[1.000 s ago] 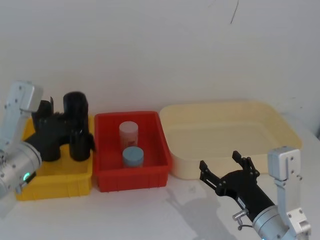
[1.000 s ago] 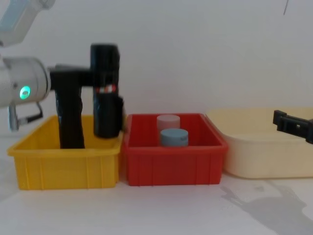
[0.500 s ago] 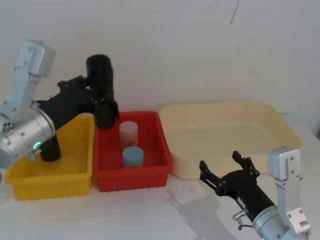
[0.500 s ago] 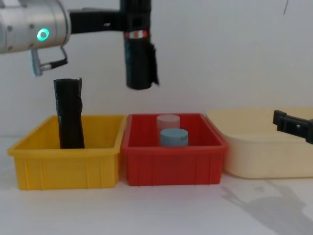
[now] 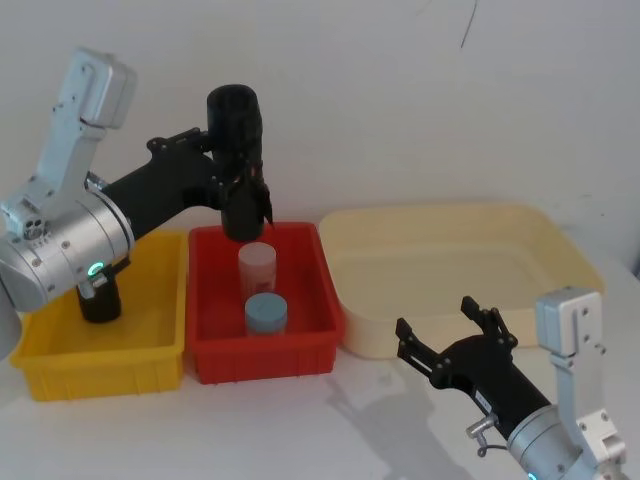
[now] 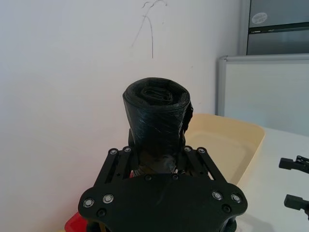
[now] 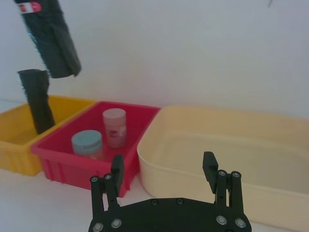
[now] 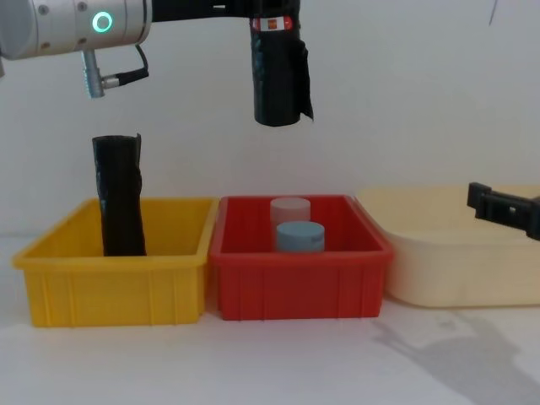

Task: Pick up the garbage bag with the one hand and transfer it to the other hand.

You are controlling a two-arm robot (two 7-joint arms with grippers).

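Note:
The garbage bag (image 5: 232, 115) is a smooth black roll that hangs upright in the air above the red bin (image 5: 322, 290). Its red-and-white label (image 8: 274, 23) sits around the middle and a loose flap hangs down one side. My left gripper (image 5: 238, 178), on the wrist with the green ring, is shut on the bag's upper half and reaches in from the left. In the left wrist view the bag (image 6: 157, 121) stands up between the fingers. My right gripper (image 5: 437, 318) stays low in front of the cream tub, open and holding nothing, well right of the bag (image 7: 50, 41).
A yellow bin (image 5: 60, 345) at the left holds a thinner, uneven black roll (image 8: 118, 198) standing upright. The red bin holds a pink-lidded jar (image 5: 257, 262) and a blue-lidded jar (image 5: 266, 312). A wide cream tub (image 5: 560, 250) lies at the right, with a white wall behind.
My left gripper has carried the garbage bag up out of the yellow bin and rightward, to above the red bin. The right gripper has barely moved.

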